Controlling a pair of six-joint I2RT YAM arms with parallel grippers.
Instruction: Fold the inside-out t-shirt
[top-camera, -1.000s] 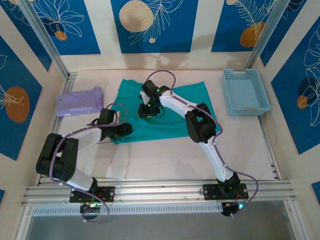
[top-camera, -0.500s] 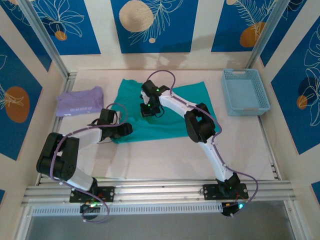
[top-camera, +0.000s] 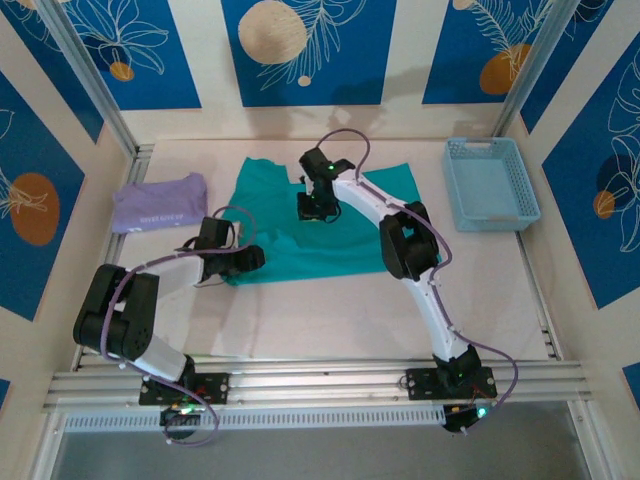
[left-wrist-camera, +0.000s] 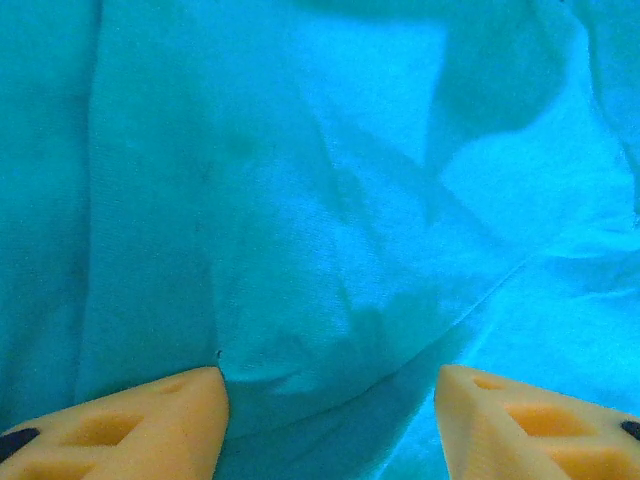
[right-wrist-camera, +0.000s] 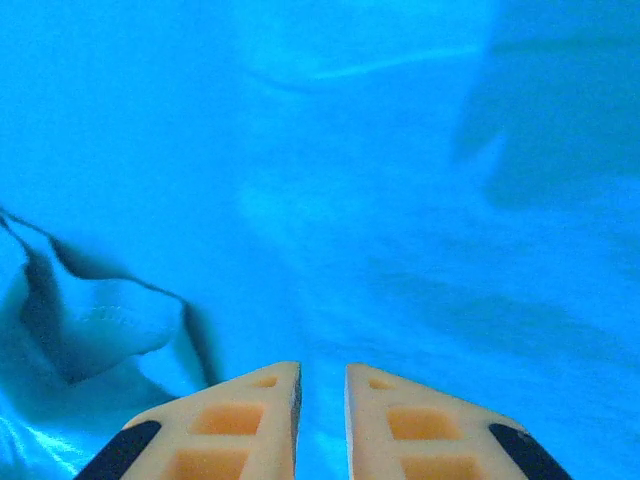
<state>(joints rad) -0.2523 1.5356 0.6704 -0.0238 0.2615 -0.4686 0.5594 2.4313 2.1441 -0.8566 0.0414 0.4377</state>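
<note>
White arms with black joints, lavender cables, and tan jaws.

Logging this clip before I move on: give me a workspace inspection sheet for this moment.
Surface: pale table, bare near the arm bases.
Job's things: teal t-shirt spread flat at the centre, some creases.
Clutter: folded lavender shirt at the left; empty light-blue basket at the right.
Grippers: left gripper open, low over the shirt's near-left edge; right gripper nearly closed, a thin gap between its fingers, nothing between them, above the shirt's middle.
Cables: purple cable looped along each arm.
Surroundings: blue floral wall panels, aluminium frame.
</note>
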